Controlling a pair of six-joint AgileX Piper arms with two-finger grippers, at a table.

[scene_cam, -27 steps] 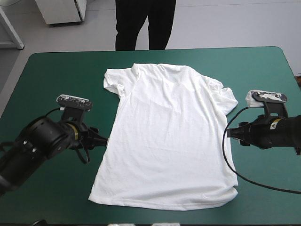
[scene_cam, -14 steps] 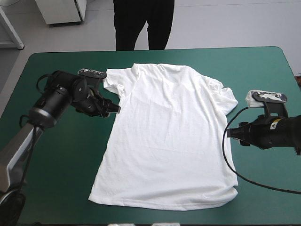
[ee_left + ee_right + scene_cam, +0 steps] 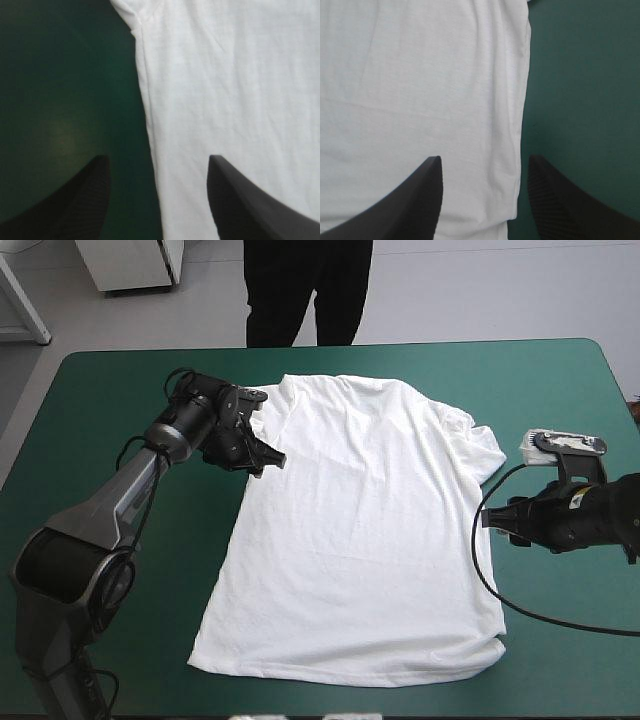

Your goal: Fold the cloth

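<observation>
Soft, faintly wrinkled white T-shirt [image 3: 360,540], spread flat. The left end effector [image 3: 157,167] and right end effector [image 3: 485,165] both gape empty, each straddling one of its side edges.

Noted T-shirt [image 3: 360,530] flat at mid table [image 3: 560,390], collar twd far edge; L gripper [image 3: 272,458] over its left edge nr sleeve, R gripper [image 3: 488,520] at right edge

Left end effector [image 3: 272,457] has black fins, its arm [image 3: 125,502] grey with black joints
</observation>
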